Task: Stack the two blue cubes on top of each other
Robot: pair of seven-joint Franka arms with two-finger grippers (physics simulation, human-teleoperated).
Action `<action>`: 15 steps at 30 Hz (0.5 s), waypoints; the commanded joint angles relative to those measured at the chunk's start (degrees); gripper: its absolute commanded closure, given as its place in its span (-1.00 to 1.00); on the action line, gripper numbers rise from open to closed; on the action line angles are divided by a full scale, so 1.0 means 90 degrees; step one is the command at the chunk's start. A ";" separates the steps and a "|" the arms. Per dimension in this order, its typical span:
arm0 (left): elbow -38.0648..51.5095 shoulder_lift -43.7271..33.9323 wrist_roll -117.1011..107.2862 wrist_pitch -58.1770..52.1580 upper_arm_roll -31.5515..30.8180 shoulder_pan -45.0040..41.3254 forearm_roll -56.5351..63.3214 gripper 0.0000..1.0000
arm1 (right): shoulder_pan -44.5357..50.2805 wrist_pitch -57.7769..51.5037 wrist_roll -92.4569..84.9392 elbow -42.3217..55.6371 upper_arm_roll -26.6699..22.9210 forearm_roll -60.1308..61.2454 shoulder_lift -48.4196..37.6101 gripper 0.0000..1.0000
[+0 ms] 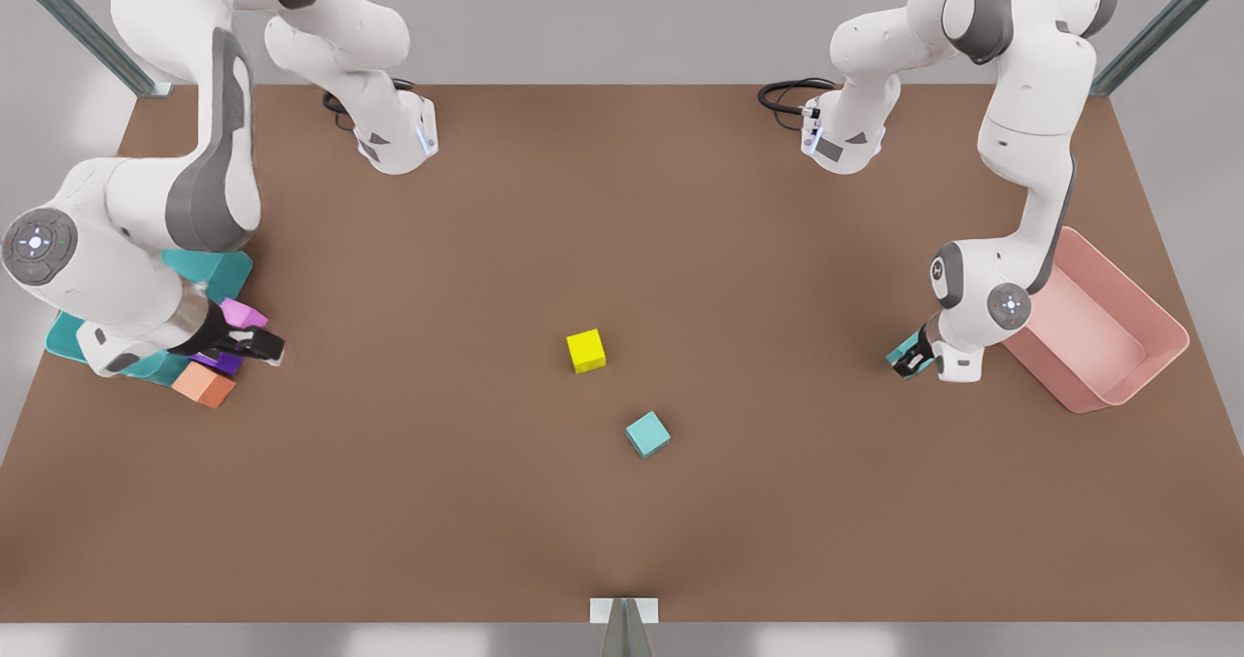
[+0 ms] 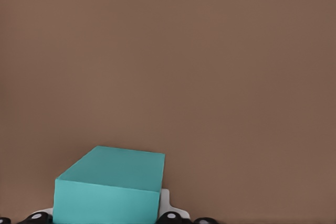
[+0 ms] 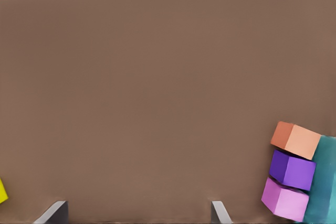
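Teal cube (image 2: 107, 184) in left pincer (image 1: 912, 358), seemingly beside pink bin (image 1: 1157, 322).

I see a yellow cube (image 1: 585, 351) mid-worktop (image 1: 622, 200); pink bin (image 1: 1103, 322) at the front view's right; orange cube (image 1: 204, 384), purple cube (image 1: 220, 362), pink cube (image 1: 241, 313) beside my teal bin (image 1: 216, 268)

Left hand (image 1: 912, 356) low, clamped (fingers closed), right hand (image 1: 260, 344) high, spread

High overhead front view; low, close left wrist view, high right one
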 commanded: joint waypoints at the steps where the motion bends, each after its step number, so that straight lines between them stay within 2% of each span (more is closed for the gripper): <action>1: 0.0021 -0.0017 -0.0082 -0.0035 -0.0001 -0.0012 -0.0017 -0.34 | -0.0046 0.0194 -0.0580 -0.0742 0.0010 0.0010 -0.0194 -1.00; 2: 0.0050 -0.0076 -0.0092 -0.0094 -0.0001 -0.0022 -0.0007 -0.34 | -0.0046 0.1132 -0.0580 -0.1916 0.0010 -0.0009 -0.0712 -1.00; 4: 0.0060 -0.0271 -0.0101 -0.0299 -0.0011 -0.0081 -0.0007 -0.34 | -0.0055 0.2343 -0.0580 -0.3166 0.0020 -0.0009 -0.1064 -1.00; 5: 0.0148 -0.0359 -0.0111 -0.0543 -0.0011 -0.0110 -0.0007 -0.33 | -0.0046 0.2657 -0.0580 -0.3450 0.0020 -0.0009 -0.1181 -1.00; 8: 0.0324 -0.0398 -0.0121 -0.0748 -0.0089 -0.0120 -0.0007 -0.22 | -0.0006 0.2588 -0.0589 -0.3431 0.0020 -0.0009 -0.1230 -1.00; 10: 0.0606 -0.0447 -0.0160 -0.1049 -0.0225 -0.0207 -0.0007 -0.22 | 0.0013 0.2569 -0.0580 -0.3421 0.0020 -0.0009 -0.1240 -1.00; 12: 0.1202 -0.0447 -0.0287 -0.1734 -0.0226 -0.0579 -0.0017 -0.22 | 0.0013 0.2559 -0.0580 -0.3421 0.0020 -0.0009 -0.1269 -1.00; 15: 0.1612 -0.0428 -0.0609 -0.1939 -0.0225 -0.1330 -0.0007 -0.22 | 0.0023 0.2461 -0.0580 -0.3392 0.0020 -0.0009 -0.1289 -1.00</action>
